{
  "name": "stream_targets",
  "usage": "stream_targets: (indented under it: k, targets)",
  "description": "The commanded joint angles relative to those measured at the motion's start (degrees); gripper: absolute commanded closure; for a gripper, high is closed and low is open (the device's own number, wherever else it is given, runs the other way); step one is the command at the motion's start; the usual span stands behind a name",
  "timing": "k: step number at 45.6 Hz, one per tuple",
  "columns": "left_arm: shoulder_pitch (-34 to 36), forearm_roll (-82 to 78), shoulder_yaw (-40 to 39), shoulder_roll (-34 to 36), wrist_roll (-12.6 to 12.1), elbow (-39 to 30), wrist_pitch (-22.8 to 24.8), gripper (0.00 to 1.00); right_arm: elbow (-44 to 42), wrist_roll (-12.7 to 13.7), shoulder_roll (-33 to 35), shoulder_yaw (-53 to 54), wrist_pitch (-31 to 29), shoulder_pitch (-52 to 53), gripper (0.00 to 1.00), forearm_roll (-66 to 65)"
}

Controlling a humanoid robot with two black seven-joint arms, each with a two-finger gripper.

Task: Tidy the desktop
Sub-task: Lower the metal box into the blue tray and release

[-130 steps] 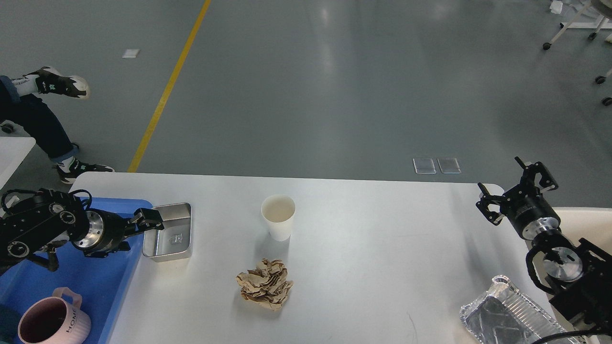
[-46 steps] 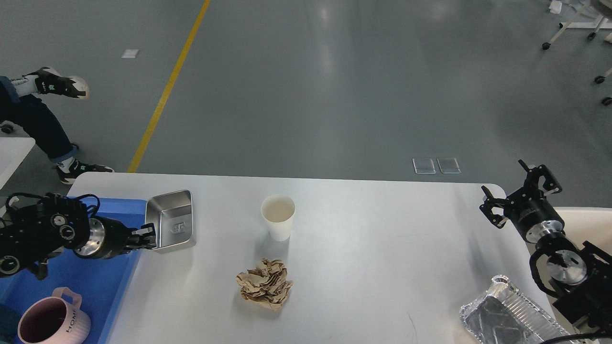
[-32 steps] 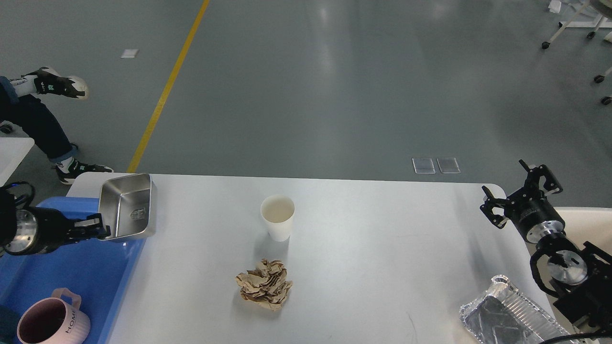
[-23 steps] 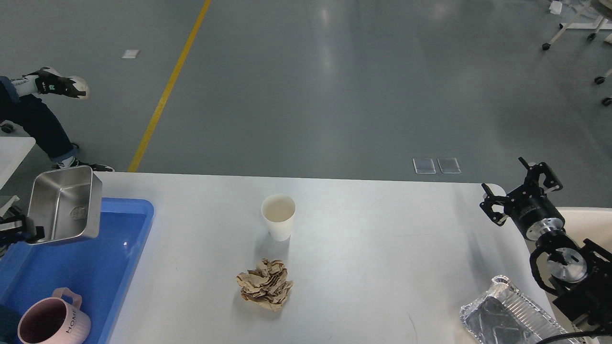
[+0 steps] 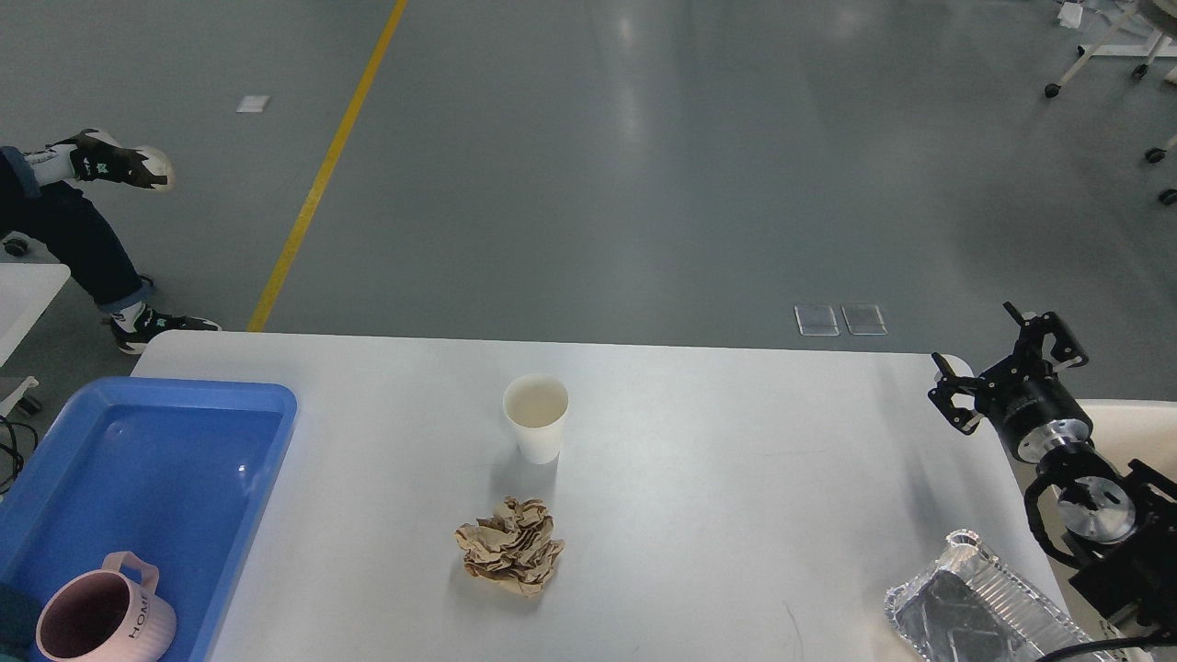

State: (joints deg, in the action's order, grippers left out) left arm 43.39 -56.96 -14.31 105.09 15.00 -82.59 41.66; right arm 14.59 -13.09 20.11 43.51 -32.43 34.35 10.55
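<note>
The white desktop [image 5: 717,478] fills the lower half of the head view. On it stand a white paper cup [image 5: 535,417], upright and empty, and a crumpled brown paper ball [image 5: 508,546] in front of it. A crinkled foil tray [image 5: 979,611] lies at the front right corner. My right gripper [image 5: 1004,359] is open and empty above the table's far right corner. My left gripper and the steel tin are out of view.
A blue plastic tray [image 5: 147,478] sits at the left edge with a pink mug [image 5: 99,623] in its near corner. A cream bin [image 5: 1126,428] shows behind my right arm. A seated person's legs [image 5: 64,230] are at far left.
My left gripper lifted the steel tin off the desktop, carried it left over the blue tray and out of view. My right gripper barely moved.
</note>
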Motion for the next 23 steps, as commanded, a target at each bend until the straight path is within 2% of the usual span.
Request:
stream_targets:
  k: [1,7,12,15,19,23]
  targets:
    - [0.12,0.18,0.07,-0.06,0.38,0.94,-0.53,1.0,0.0,0.0,0.02,0.0,0.09,0.37,0.0,0.0]
    - [0.47,5.44,-0.1,-4.79,-1.28,4.01,-1.67,1.0,0.09,0.0,-0.34,-0.09,0.09,0.46,0.0,0.0]
    - [0.73,15.81,-0.19,-14.98,-9.8,11.13,-2.38,1.0,0.17,0.0,-0.42,-0.18,0.09,0.46,0.0,0.0]
    - [0.99,21.35,-0.19,-21.31,-13.14,14.91,-2.55,1.0,0.17,0.0,-0.42,-0.18,0.09,0.37,0.0,0.0]
    - [0.73,26.89,-0.1,-28.08,-15.26,19.3,-4.74,1.0,0.17,0.0,-0.51,-0.18,0.09,0.28,0.0,0.0]
    - [0.12,30.49,-0.01,-33.88,-15.26,22.29,-7.64,1.0,0.17,0.0,-0.51,-0.18,0.09,0.19,0.0,0.0]
